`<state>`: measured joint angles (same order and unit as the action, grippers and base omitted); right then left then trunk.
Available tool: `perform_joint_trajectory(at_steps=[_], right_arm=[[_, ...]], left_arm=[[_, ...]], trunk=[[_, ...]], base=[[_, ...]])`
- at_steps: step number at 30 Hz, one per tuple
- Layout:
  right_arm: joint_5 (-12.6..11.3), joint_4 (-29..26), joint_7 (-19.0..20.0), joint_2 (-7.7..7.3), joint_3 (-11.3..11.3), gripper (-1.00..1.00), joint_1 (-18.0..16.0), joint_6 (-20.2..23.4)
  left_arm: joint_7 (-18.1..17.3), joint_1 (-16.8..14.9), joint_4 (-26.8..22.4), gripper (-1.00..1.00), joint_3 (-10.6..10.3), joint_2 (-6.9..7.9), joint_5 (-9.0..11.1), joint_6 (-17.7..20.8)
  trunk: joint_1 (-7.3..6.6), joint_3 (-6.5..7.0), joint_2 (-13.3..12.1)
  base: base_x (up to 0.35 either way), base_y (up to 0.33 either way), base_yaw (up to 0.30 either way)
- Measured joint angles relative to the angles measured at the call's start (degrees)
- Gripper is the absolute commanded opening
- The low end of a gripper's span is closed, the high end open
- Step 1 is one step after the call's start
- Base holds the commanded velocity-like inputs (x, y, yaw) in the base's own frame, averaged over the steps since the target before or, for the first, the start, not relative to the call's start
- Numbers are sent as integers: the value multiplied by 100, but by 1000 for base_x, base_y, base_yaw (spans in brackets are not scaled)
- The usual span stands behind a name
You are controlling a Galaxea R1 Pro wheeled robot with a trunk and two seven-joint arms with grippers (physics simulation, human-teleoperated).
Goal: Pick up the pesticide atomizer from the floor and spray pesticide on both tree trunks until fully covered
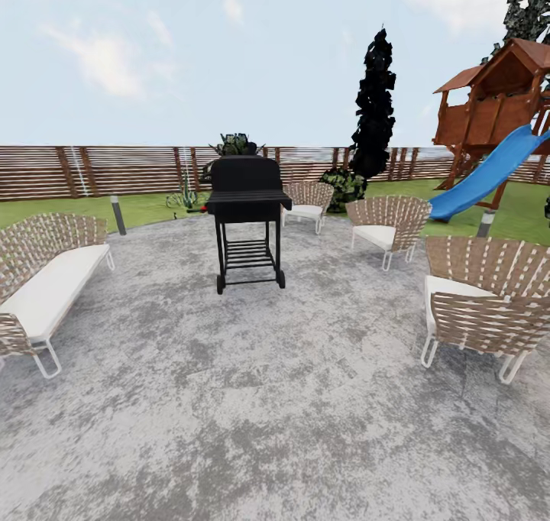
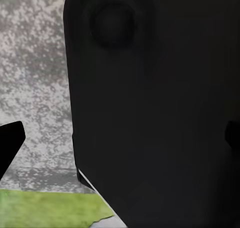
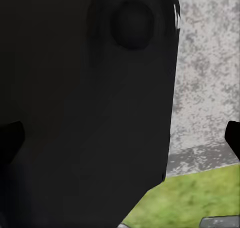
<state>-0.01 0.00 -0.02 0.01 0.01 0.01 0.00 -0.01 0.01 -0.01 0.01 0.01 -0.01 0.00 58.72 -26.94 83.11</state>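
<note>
I face a grey paved patio (image 1: 275, 399) in the garden, with green lawn (image 1: 149, 206) and a brown slat fence (image 1: 46, 171) beyond it. A tiny dark thing with a red tip (image 1: 200, 210) lies at the patio's edge, left of the grill; it is too small to tell whether it is the pesticide atomizer. The trees are in view, but their trunks are not clearly seen. My left gripper (image 2: 121, 140) and right gripper (image 3: 121, 138) are open, fingertips (image 2: 10, 144) (image 3: 233, 137) wide apart, hanging beside my own dark body above paving and grass.
A black grill (image 1: 246, 219) stands mid-patio. A woven bench (image 1: 46, 276) is at the left; woven chairs (image 1: 481, 307) (image 1: 388, 227) (image 1: 307, 202) ring the right and back. A black cypress (image 1: 374, 105), a playhouse (image 1: 504, 97) with blue slide (image 1: 489, 173) and short bollards (image 1: 118, 215) stand beyond.
</note>
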Motion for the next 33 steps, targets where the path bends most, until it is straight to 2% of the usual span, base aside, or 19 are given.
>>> perform_joint_trajectory(at_steps=[5, 7, 11, 14, 24, 32, 33], right_arm=[[-2, -162, -14, 160, 3, 100, 7, -137], [0, -188, -15, 213, 1, 100, 8, -101], [1, -229, -17, 225, 1, 100, 8, -229], [1, -235, -23, 207, 4, 100, 8, -325], [8, -531, -33, -70, -9, 100, 7, -647], [7, -790, -34, -329, -19, 100, -23, -904], [6, -1010, -34, -375, -22, 100, -40, -1795]], left_arm=[[2, 13, -5, 100, -1, 24, 5, -156], [7, 13, -7, 100, 4, 20, 15, -92], [17, 10, -55, 100, 21, 44, 29, -17], [24, -19, -102, 100, 31, 125, 44, -94], [52, -145, -403, 100, 37, 447, 62, -416], [55, -359, -663, 100, 26, 535, 13, -672], [53, -539, -829, 100, 20, 542, 6, -1534]], trunk=[[0, 1, -3], [0, 1, -3], [0, 1, -3], [0, 1, -3], [0, 1, -3], [0, 1, -3], [0, -1, -3]], base=[[0, 0, 0], [0, 0, 0], [0, 0, 0], [0, 0, 0], [0, 0, 0], [0, 0, 0], [0, 0, 0]])
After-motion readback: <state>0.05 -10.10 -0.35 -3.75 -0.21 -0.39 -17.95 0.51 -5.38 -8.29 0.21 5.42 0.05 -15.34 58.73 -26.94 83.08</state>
